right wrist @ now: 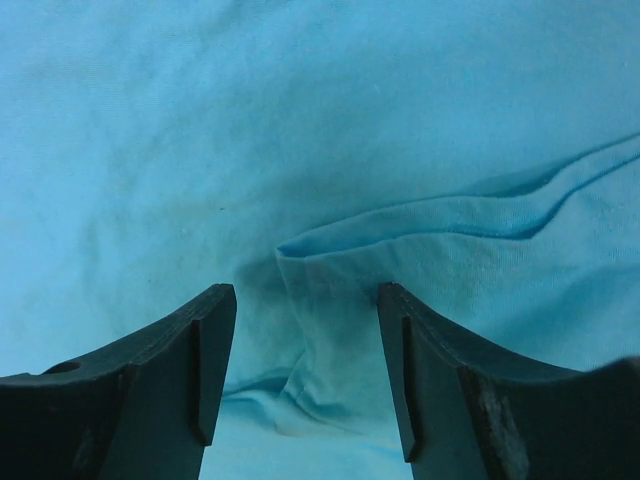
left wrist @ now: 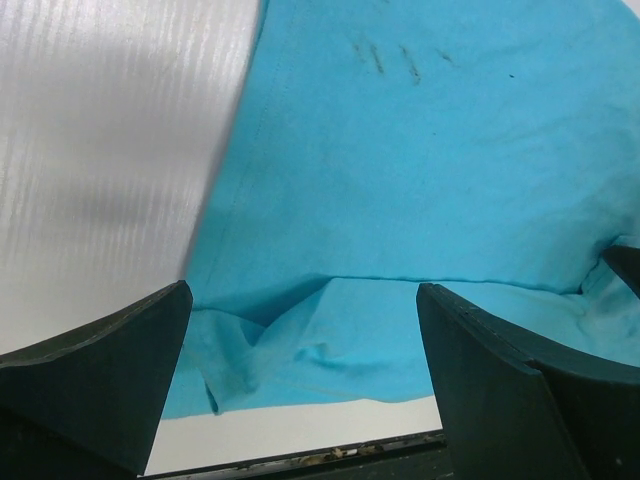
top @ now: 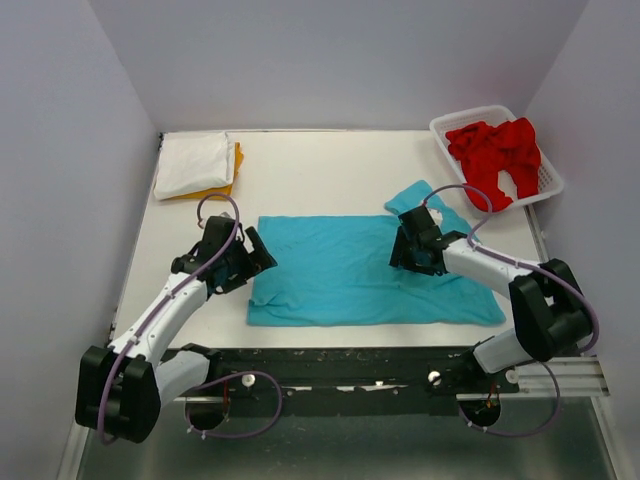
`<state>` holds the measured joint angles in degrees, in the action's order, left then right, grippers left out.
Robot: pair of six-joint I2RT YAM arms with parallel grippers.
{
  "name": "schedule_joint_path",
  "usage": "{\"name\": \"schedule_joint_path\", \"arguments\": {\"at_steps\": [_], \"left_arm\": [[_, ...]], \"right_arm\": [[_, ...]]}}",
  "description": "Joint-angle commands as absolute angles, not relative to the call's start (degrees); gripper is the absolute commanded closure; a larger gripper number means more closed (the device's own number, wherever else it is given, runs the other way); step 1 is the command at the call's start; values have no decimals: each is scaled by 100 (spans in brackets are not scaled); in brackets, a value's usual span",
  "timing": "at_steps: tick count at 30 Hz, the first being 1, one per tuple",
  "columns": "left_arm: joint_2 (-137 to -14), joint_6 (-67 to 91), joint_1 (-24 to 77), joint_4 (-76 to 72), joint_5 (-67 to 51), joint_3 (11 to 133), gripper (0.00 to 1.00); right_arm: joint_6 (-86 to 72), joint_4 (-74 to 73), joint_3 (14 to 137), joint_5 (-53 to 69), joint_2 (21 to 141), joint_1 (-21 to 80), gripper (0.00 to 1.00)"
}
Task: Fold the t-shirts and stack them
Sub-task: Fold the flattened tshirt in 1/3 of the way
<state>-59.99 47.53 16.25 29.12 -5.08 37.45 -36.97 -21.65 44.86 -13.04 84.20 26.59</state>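
At near left: wide-open left gripper [top: 257,249], holding nothing, by the left hem of the turquoise t-shirt [top: 340,270], spread flat mid-table [top: 320,170]. At near right: right gripper [right wrist: 305,295] partly open, fingers on either side of a raised fold of that shirt, not clamped. Far left: white t-shirt [top: 192,162] folded upon orange t-shirt [top: 237,165]. Far right: red t-shirts [top: 495,150] inside white basket [top: 440,125].

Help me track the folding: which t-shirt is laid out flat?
The turquoise t-shirt, spread mid-table. The white t-shirt sits folded on the orange t-shirt at the far left; the red t-shirts lie bunched in the basket.
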Motion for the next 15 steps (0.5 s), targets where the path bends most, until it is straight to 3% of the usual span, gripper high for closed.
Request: {"name": "schedule_joint_path", "arguments": {"at_steps": [1,7,10,15], "left_arm": [[-6132,4575,1428,2729,-729,3544,1],[-6219,4565,1337,2665,-743,3483,2],[-6262,4540,1319,2666,-755,3507,1],[-6267,4488,1297,2720,-744,3537,1]], "right_arm": [[-3499,-1898,4720,-1759,8735,2706,38],[-3556,-1890,4803,-2099,8913,2750,61],[-3605,-2007,4879,-2303,8947,2786,78],[-3629,-2409,5050,-2563,8873,2962,81]]}}
